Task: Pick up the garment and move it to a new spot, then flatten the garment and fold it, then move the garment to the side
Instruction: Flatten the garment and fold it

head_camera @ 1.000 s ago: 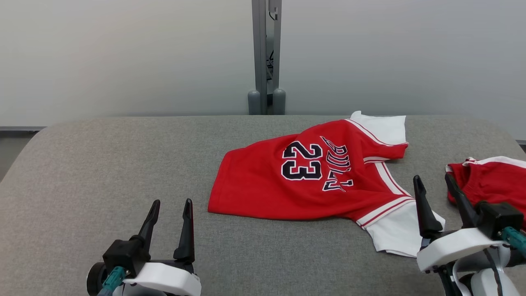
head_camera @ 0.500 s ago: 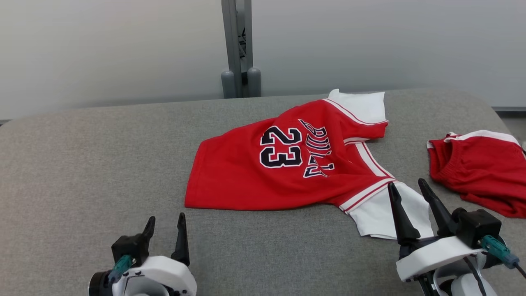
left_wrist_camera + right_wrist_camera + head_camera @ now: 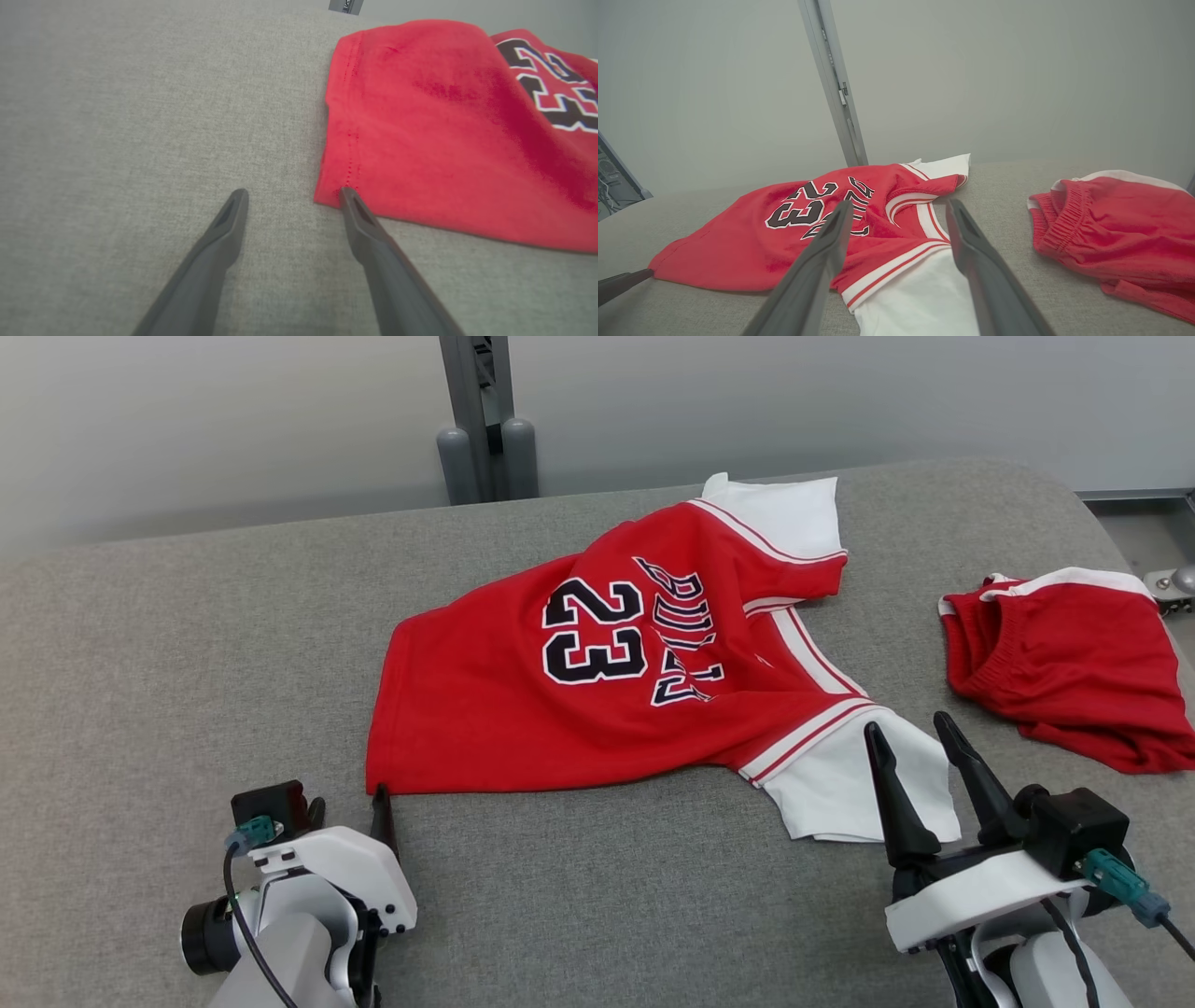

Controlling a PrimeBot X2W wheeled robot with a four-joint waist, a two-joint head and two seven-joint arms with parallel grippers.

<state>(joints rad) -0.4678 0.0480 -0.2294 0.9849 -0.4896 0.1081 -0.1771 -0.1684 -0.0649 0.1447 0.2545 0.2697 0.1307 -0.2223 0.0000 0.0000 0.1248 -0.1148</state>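
Observation:
A red jersey (image 3: pixel 504 709) with a black "23" and white sleeves lies crumpled on the grey padded table (image 3: pixel 187 644), a little right of centre. My left gripper (image 3: pixel 345 807) is open at the jersey's near left hem corner. In the left wrist view its right finger touches that corner of the jersey (image 3: pixel 420 130), and the gripper (image 3: pixel 293 192) holds nothing. My right gripper (image 3: pixel 907 728) stands open just in front of the near white sleeve (image 3: pixel 840 784). In the right wrist view this gripper (image 3: pixel 899 204) points over the jersey (image 3: pixel 738 247).
Red shorts (image 3: pixel 1064 653) with a white side stripe lie bunched at the table's right edge, apart from the jersey, and appear in the right wrist view as the shorts (image 3: pixel 1111 233). A grey post (image 3: pixel 476 420) rises behind the table. The table's left half is bare fabric.
The camera has swung right and down, shifting the whole picture. My left gripper has tipped down and reached the jersey's hem corner. My right gripper sits closer to the white sleeve.

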